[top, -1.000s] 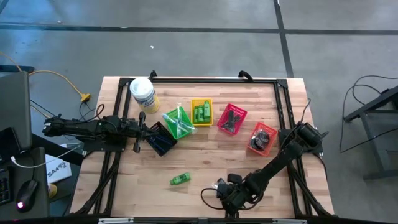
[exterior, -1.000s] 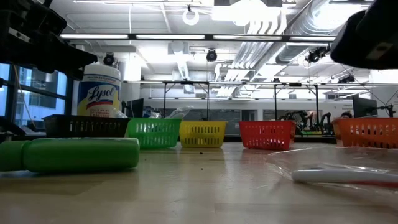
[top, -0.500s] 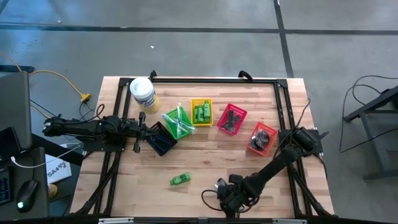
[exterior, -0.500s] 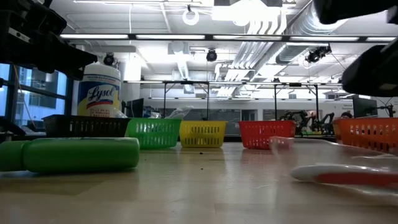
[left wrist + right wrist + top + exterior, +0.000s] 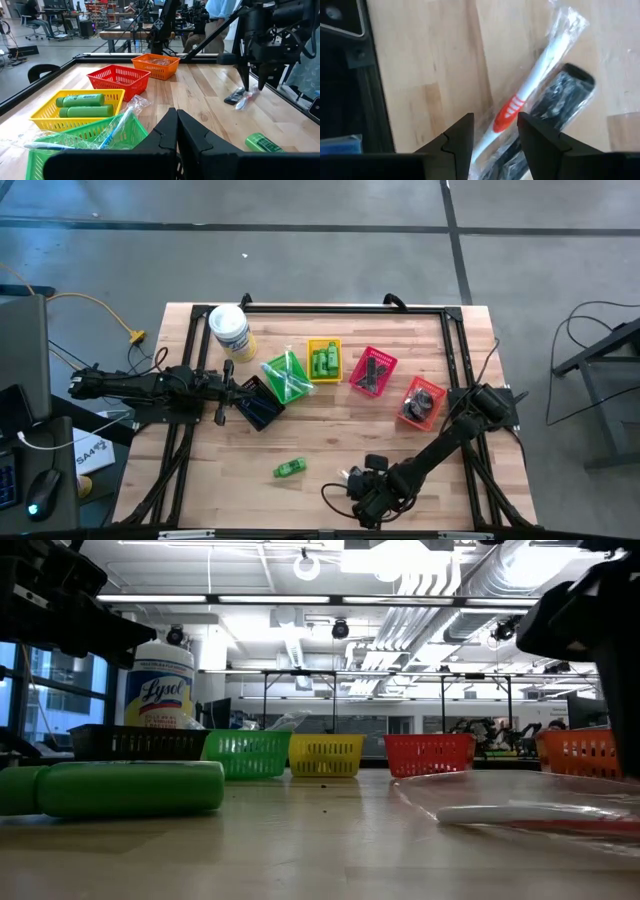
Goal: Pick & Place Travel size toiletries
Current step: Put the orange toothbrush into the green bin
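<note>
So, left to right. Left gripper (image 5: 243,397) sits at the table's (image 5: 330,450) left side, fingers together, holding nothing, parked over the black basket (image 5: 261,404). White tub (image 5: 229,329) stands behind it at the far left corner.

Five baskets run in a row: black, green (image 5: 287,377), yellow (image 5: 324,360), red (image 5: 372,371), orange (image 5: 421,402). Green one holds clear-wrapped toothbrushes, count can't tell. Yellow holds green bottles, two visible in the left wrist view (image 5: 82,105). Red and orange hold dark items, too small to count.

One loose green bottle (image 5: 290,468) lies alone on bare wood near the front edge, nothing around it.

Right gripper (image 5: 362,480) is at the front edge, right of that bottle, fingers (image 5: 458,140) apart and straddling a wrapped toothbrush (image 5: 530,94), white with an orange-red grip. Whether the fingers touch it, can't tell. One dark wrapped item (image 5: 560,100) lies touching the toothbrush, crowding the far side. Table frame rail (image 5: 350,75) runs close alongside.
</note>
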`<action>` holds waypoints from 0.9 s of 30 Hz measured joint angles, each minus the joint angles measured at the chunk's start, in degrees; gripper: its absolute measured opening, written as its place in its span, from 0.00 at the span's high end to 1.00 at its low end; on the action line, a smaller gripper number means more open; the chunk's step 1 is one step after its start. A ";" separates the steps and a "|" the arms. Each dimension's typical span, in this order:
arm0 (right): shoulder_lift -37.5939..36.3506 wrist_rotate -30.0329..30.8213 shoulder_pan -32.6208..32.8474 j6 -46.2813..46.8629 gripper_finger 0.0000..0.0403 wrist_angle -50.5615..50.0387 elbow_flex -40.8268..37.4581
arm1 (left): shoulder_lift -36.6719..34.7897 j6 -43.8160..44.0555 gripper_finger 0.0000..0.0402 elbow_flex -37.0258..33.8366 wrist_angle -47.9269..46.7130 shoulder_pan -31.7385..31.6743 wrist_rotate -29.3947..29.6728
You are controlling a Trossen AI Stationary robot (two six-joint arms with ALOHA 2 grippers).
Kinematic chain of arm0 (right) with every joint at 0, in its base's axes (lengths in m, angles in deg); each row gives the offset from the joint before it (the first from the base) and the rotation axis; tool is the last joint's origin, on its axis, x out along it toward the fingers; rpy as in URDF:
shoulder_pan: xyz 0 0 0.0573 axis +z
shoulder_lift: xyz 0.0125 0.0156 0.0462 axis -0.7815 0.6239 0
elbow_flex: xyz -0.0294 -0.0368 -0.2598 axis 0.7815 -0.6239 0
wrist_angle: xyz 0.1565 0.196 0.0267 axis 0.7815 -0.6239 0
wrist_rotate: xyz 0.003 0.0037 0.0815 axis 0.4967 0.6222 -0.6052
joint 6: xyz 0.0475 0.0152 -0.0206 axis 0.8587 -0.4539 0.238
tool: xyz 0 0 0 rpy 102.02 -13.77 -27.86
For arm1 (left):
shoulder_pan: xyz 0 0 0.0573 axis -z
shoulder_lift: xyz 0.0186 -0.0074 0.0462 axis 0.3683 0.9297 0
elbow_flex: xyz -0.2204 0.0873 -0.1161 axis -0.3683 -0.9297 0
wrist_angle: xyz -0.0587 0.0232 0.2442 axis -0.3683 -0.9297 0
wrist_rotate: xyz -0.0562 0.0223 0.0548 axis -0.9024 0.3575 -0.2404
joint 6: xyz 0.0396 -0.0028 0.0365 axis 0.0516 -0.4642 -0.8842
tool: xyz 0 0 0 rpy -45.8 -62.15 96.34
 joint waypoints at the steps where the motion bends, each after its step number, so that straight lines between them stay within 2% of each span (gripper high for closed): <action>1: 0.00 0.24 -0.06 -0.22 0.64 -0.05 0.00 | 0.01 0.02 1.00 0.00 0.00 0.00 0.00; 8: 0.00 0.66 -0.83 -2.80 0.64 -0.76 0.02 | 0.00 0.02 1.00 0.00 0.00 0.00 0.00; 12: 0.00 3.38 -0.81 -2.90 0.64 -1.05 0.02 | 0.02 0.02 1.00 0.01 0.00 0.00 0.00; 27: 1.60 4.30 -0.83 -2.70 0.64 -4.74 0.04 | 0.02 0.02 1.00 0.00 0.02 0.00 0.00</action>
